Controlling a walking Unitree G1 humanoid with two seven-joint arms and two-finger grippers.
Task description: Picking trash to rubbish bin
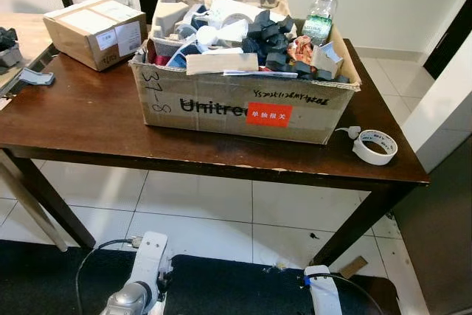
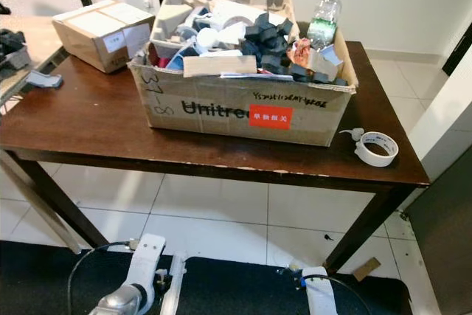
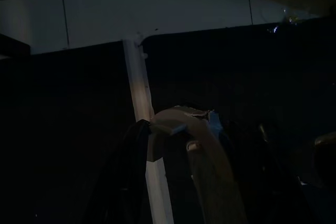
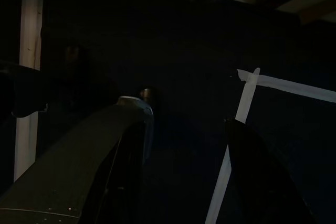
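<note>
From the head views, a brown desk held an overfilled box of trash at its centre, a bottle poking out near the far right corner. A tape roll lay by the near right edge. Both arms hung low.

The left wrist view was dark; the left gripper could not be judged.

In the right wrist view, the right gripper stood wide, empty. Reaching in might spill the heaped pieces.

The table is dark brown, the big cardboard box is tan with black letters and a red label, the tape roll is white, the floor tiles are white, and the mat is black.
</note>
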